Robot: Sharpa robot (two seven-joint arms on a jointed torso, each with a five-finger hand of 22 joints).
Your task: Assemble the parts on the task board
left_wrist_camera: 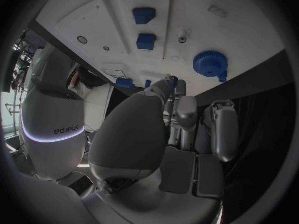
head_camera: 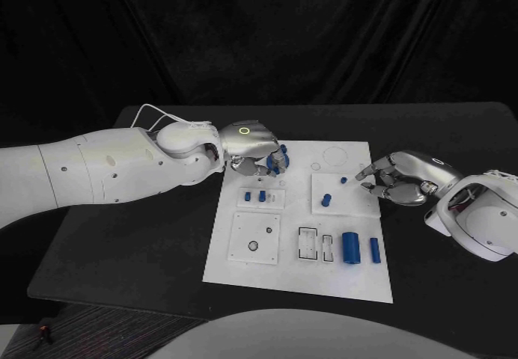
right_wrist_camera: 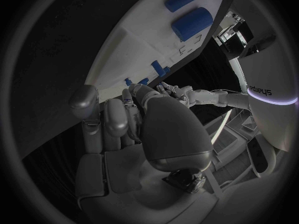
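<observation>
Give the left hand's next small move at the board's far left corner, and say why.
Probably lower the left hand a little and close its fingers on the blue gear: the hand hovers over that corner of the task board holding nothing, and the gear lies just beyond its fingertips.

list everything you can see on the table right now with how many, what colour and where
Flat white task board: one, white, middle of the black table.
Large blue cylinder: one, blue, lying near the board's near right corner.
Slim blue rod: one, blue, lying just right of the large cylinder.
Small blue pegs: two, blue, standing on the board's left middle plate.
Short blue pegs: two, blue, standing on the right middle plate.
Blue toothed gear: one, blue, at the far left corner by the left hand.
Black table: one, black, under the board.
Left hand: silver, over the far left corner.
Right hand: silver, at the board's right edge.
</observation>
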